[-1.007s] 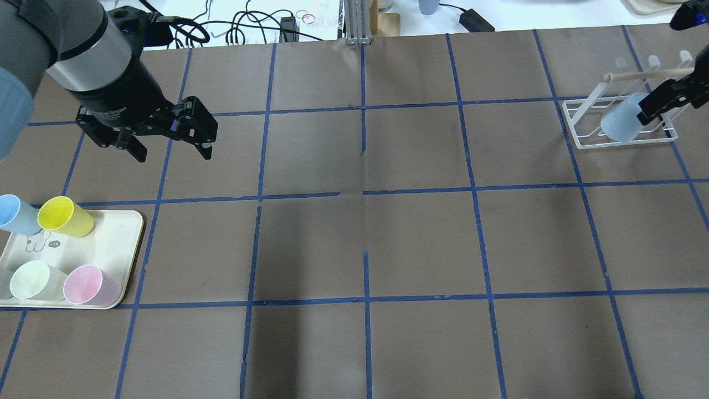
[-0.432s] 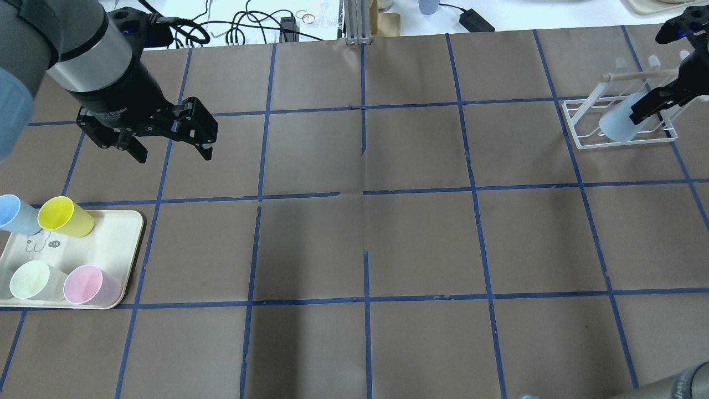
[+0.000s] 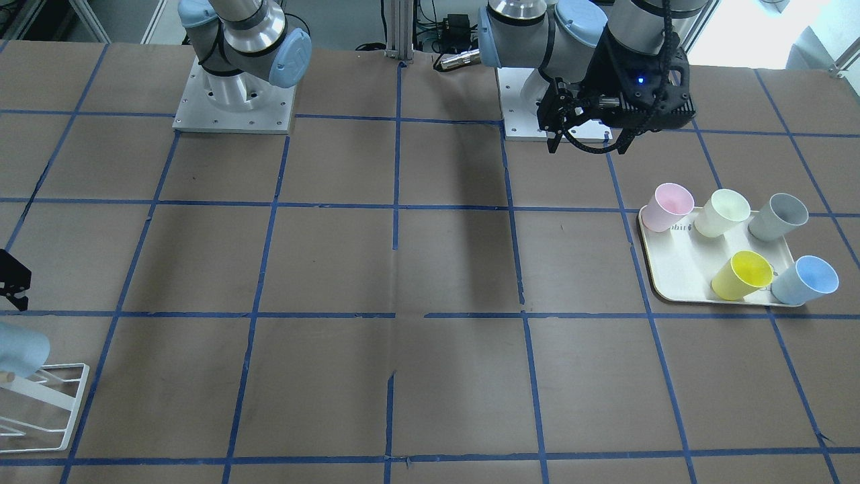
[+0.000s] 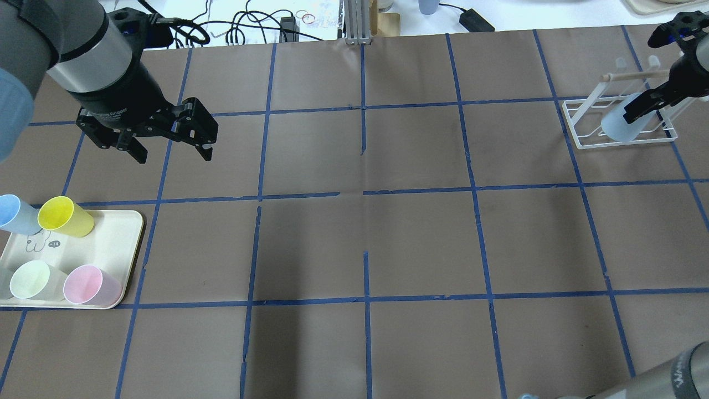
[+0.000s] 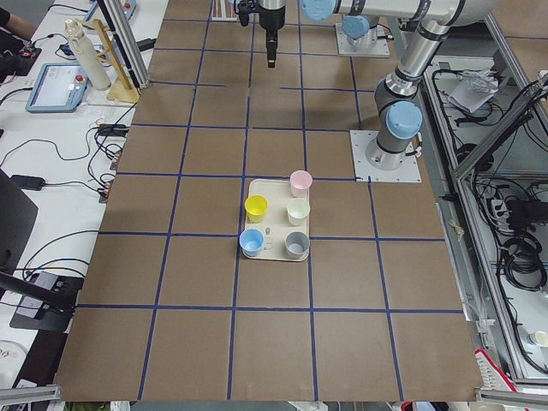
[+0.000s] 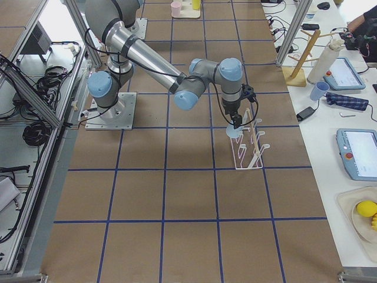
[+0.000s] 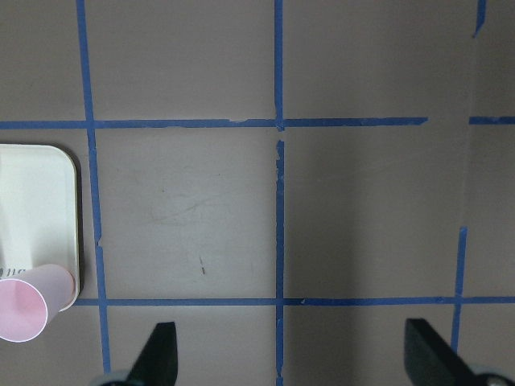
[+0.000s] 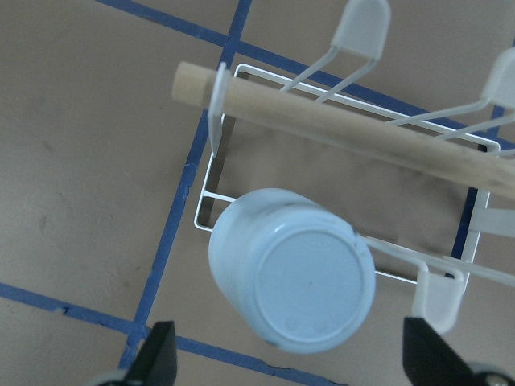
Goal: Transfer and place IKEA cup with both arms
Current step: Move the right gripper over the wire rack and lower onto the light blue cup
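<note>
The sky-blue IKEA cup (image 4: 620, 122) hangs upside down and tilted on a peg of the white wire rack (image 4: 581, 136) at the far right; its base faces the right wrist view (image 8: 294, 281). It also shows at the left edge of the front view (image 3: 19, 351). My right gripper (image 4: 642, 108) is open, its jaws spread wide and clear of the cup's base (image 8: 294, 362). My left gripper (image 4: 171, 147) is open and empty, hovering above the table to the far side of the tray; its spread fingertips (image 7: 161, 358) show above bare paper.
A cream tray (image 4: 113, 244) at the near left holds yellow (image 4: 63, 216), pale green (image 4: 30, 280), pink (image 4: 88, 285), grey (image 3: 783, 215) and greyer-blue (image 3: 806, 279) cups. The rack's wooden dowel (image 8: 338, 125) crosses above the cup. Brown paper with blue tape grid covers the table.
My right gripper has shifted and come down closer to the cup, which stays on the rack. My left arm has not moved.
</note>
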